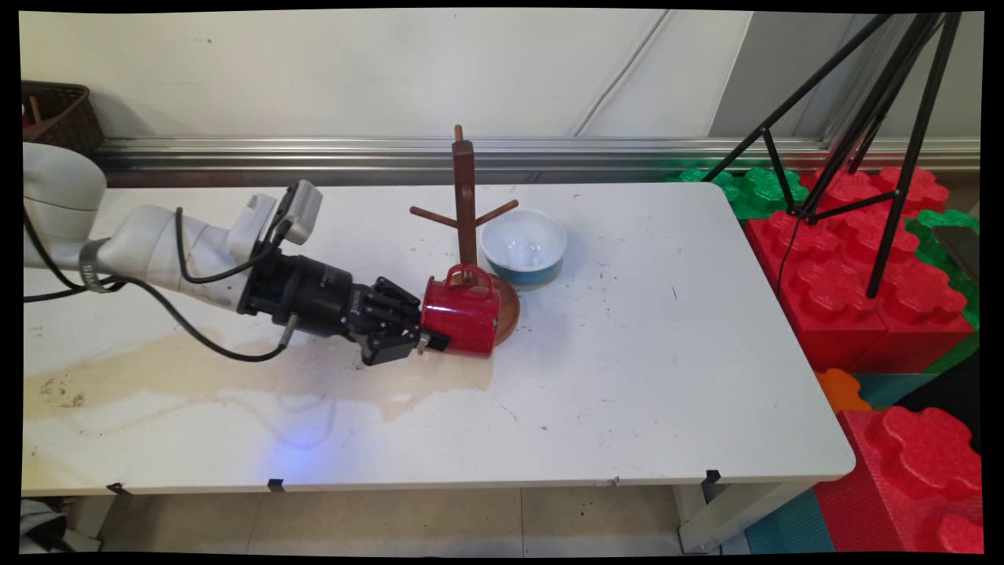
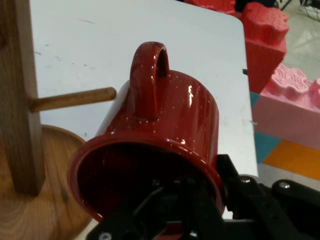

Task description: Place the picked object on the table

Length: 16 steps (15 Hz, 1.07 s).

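One black two-finger gripper (image 1: 423, 333) at frame centre in the main view, reaching in from the left on a white arm, clamped on the rim of a glossy red speckled mug (image 1: 463, 314). Mug held on its side, mouth toward the gripper, loop handle pointing up. One finger inside the mouth and one outside against the wall, as seen in the hand view, where the same mug (image 2: 165, 145) fills the middle and the linkage rises from the bottom edge.

Just behind the mug, a brown wooden mug tree (image 1: 464, 204) with a round base, an upright post and two slanted pegs; mug overlapping the front of that base, handle close to the foot of the post. Whether touching the base, cannot tell. In the hand view, post at the left edge, one peg (image 2: 75, 98) pointing toward the mug's handle, apart from it.

Right of the tree, beside its base, a white bowl with a blue outside (image 1: 523, 247), standing upright. All on a white table (image 1: 667, 377), with a wide brownish shadow (image 1: 196, 369) spread across its left half, under the arm. Beyond the table's right edge, large red and green foam blocks (image 1: 847, 267) and black tripod legs (image 1: 902, 141). Upper left corner, a dark woven basket (image 1: 59, 114).
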Each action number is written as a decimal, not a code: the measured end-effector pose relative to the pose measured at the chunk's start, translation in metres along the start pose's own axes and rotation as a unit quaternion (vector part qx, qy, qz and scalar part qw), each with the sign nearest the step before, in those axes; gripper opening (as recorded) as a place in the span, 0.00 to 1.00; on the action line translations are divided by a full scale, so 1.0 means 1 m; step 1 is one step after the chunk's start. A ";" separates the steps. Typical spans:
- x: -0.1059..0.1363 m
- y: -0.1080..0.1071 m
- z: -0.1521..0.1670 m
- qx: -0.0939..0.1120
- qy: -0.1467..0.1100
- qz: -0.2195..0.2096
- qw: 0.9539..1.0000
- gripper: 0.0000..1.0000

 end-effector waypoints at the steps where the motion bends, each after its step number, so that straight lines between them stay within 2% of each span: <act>1: 0.000 0.001 -0.004 -0.002 -0.004 0.002 1.000 0.00; 7: -0.004 0.006 -0.026 -0.012 -0.025 0.014 1.000 0.00; 16: -0.006 0.010 -0.059 -0.016 -0.060 0.037 0.997 0.00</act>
